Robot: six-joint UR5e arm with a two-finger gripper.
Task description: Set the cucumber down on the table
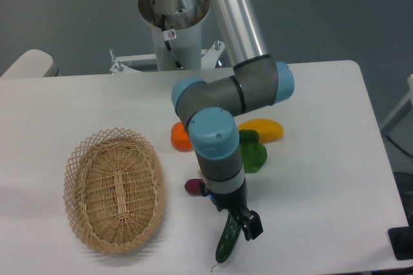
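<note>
High front view facing the table [322,178]

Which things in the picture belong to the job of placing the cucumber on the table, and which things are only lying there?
Belong to the job:
cucumber, released by the gripper
table

Only lying there:
basket
green pepper
yellow piece
orange piece
small dark red piece

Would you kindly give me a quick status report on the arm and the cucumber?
Claw open above cucumber, near the table's front edge. Cucumber lies on the table. Basket off to one side.
</note>
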